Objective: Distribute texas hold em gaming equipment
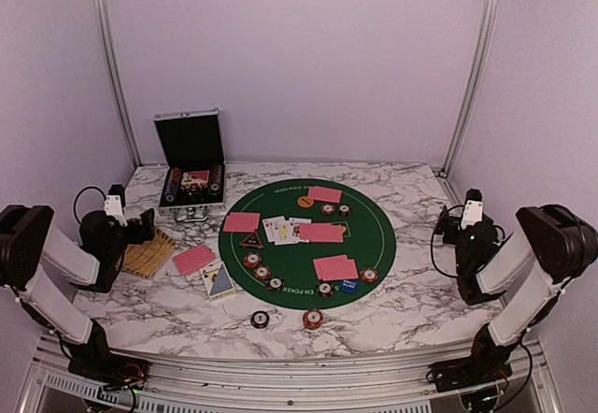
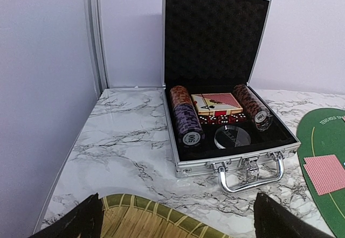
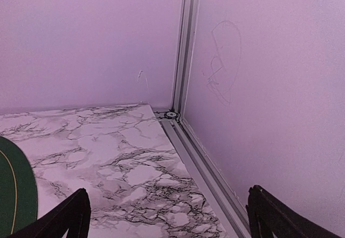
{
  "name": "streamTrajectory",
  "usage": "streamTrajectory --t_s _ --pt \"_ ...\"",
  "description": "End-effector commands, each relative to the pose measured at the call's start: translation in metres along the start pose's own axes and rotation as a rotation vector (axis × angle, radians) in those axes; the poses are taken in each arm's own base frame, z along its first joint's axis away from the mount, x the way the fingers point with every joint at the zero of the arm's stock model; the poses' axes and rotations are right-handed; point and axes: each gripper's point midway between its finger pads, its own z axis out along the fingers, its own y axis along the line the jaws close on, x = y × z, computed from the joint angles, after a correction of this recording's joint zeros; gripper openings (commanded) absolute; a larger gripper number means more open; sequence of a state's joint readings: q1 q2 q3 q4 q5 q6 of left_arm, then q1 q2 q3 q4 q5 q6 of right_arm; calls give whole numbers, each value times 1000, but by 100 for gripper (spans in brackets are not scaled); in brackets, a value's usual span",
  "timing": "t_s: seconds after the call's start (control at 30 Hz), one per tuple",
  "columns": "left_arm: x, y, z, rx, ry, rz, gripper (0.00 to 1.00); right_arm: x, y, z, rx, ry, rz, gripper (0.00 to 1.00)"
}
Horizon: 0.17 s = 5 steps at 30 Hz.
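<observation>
Red-backed playing cards lie in pairs on the round green mat, and one more pair lies on the marble to its left. Face-up cards sit at the mat's middle. Striped poker chips ring the mat, and two chip stacks stand on the marble in front of it. On the mat are an orange disc, a blue disc and a dark triangular marker. My left gripper hangs open and empty over the straw tray. My right gripper is open and empty over bare marble.
The open silver case stands at the back left, holding chip rolls, a card deck and red dice. A card box lies left of the mat. The right gripper faces the back right wall corner.
</observation>
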<state>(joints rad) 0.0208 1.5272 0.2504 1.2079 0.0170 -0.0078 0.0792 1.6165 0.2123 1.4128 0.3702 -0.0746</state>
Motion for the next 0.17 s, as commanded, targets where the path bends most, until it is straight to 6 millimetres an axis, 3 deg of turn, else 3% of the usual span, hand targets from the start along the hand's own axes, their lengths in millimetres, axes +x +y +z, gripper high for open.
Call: streamTrajectory --t_s 0.0,0.13 --pt "-10 3 1 -11 -39 -5 99 -7 -1 2 0 -19 22 99" --pt "-10 3 1 -11 -39 -5 99 -6 -1 3 0 -17 21 99"
